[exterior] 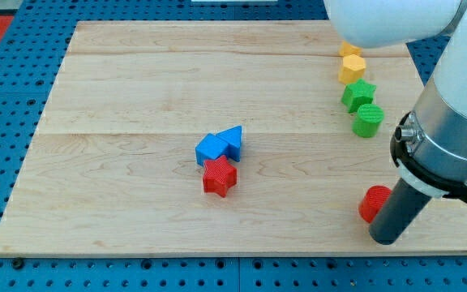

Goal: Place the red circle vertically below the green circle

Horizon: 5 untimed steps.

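My tip point(386, 238) sits touching the right side of the red circle point(372, 203), low on the counter point(136, 97), below the green circle point(368, 120). No claw here, just a rod.

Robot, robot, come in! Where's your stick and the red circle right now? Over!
My tip touching red circle, at its lower right. Red circle sits below green circle, near the board's bottom edge. Nothing between them. Over.
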{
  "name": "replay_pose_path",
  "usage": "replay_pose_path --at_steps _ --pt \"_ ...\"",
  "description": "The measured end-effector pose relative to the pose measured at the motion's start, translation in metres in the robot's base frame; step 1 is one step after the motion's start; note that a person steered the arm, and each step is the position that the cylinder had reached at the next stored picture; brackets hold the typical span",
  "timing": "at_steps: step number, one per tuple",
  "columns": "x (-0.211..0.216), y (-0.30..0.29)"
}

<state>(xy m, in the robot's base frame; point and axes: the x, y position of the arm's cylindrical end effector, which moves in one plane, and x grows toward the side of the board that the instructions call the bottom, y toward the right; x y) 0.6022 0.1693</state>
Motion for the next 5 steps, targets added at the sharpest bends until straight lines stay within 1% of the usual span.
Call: replay_pose_path --at_steps 1,2,3,4,5 --pt "0.011 -0.033" --pt "0.012 -0.054" --pt "-0.028 -0.049" --pt "-0.029 -0.049" --pt "-0.029 -0.035"
